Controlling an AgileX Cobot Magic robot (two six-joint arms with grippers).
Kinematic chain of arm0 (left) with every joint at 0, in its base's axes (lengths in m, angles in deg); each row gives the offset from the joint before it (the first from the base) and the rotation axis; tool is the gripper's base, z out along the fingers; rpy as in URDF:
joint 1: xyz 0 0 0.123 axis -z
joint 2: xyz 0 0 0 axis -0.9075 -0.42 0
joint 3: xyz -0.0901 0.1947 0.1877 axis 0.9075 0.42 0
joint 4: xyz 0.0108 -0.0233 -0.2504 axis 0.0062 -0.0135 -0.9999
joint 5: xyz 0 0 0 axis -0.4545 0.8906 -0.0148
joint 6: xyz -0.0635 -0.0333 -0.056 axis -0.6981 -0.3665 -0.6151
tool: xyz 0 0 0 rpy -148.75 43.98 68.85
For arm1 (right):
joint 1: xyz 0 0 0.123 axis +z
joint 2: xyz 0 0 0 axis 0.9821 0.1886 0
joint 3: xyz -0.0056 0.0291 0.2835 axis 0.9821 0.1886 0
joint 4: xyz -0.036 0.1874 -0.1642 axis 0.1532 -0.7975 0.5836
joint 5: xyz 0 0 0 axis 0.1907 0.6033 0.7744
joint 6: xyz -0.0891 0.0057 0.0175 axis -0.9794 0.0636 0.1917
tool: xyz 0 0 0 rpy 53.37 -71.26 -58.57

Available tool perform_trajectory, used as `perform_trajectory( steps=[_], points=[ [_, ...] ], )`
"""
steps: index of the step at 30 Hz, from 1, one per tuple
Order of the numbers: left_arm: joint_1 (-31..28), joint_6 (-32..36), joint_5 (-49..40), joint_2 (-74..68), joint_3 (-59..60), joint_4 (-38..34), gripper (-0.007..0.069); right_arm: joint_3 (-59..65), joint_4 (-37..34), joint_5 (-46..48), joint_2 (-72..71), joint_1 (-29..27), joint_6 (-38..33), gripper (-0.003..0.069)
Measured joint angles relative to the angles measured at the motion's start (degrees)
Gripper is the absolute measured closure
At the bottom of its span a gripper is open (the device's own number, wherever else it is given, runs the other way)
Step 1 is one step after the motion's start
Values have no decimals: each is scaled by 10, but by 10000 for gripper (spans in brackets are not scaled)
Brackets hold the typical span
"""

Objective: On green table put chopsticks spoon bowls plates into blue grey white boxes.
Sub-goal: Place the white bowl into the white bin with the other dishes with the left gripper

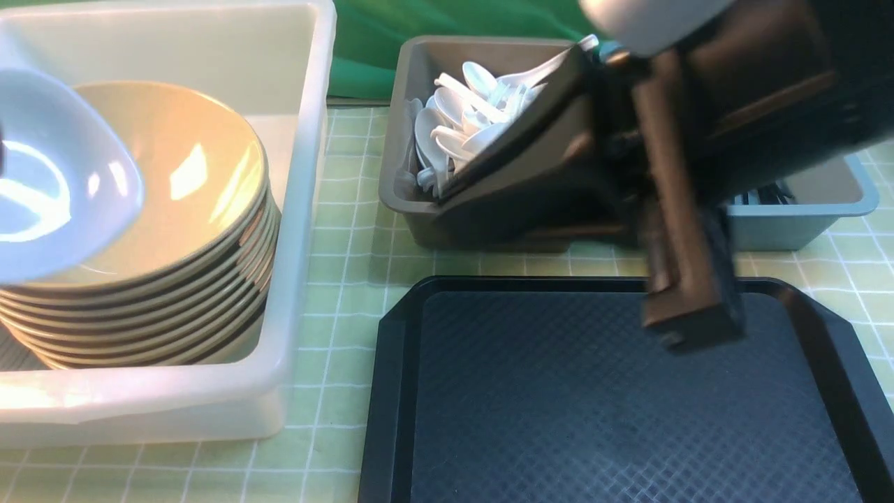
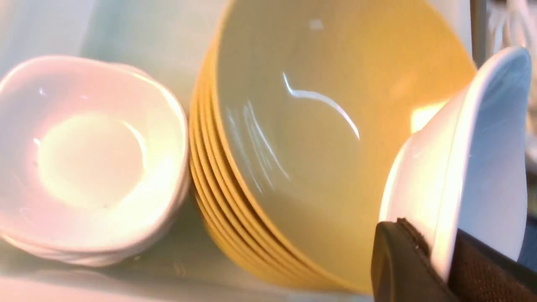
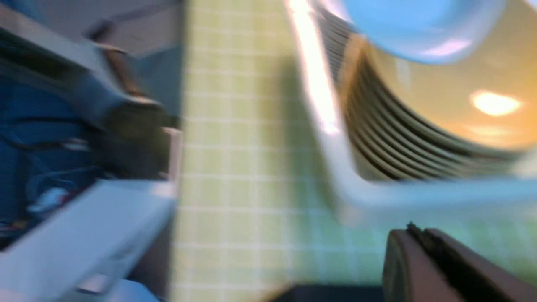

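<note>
- Nearest you: black tray (image 1: pixel 628 391), the likely pickup spot, on the green surface (image 1: pixel 339 279). R end effector (image 3: pixel 413 241) is up in the air, tips pressed together, nothing pinched that you can see.
- Near L: big white box (image 1: pixel 160 395). Tan bowls (image 1: pixel 178 188) are stacked in it, approx. a full pile, so bowls look done.
- L end effector (image 2: pixel 438 260) has the rim of a white dish (image 2: pixel 423 180) pinched, tilted, above the bowls. It's off the dish stack, so not placed yet.
- Same box, beside the bowls: stacked white dishes (image 2: pixel 92 163). You've prob. got one plate to go: the held one, onto that stack. Watch it doesn't clip the bowl rims.
- Far, mid: grey box (image 1: pixel 412 192) w/ a heap of white spoons (image 1: pixel 433 136); spoon part looks done, tho the R arm hides some.
- Far R: blue box (image 1: pixel 775 230), partly hidden, w/ dark sticks, prob. chopsticks (image 1: pixel 774 193); likely done too.
- Est.: nearly finished. Left for you: set the dish down, let go, back both arms off.
</note>
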Motion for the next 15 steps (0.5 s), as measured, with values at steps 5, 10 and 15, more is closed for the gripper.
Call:
perform_trajectory(
  steps=[5,10,15],
  points=[
    [-76,-32,7,-53,-62,7,610,0,-22,7,21,0,-13,636],
    [-142,-107,-10,-124,-139,88,610,0,-23,8,22,0,-15,636],
    [-151,-167,-22,-183,-160,177,610,0,-25,15,22,0,-16,635]
  ],
)
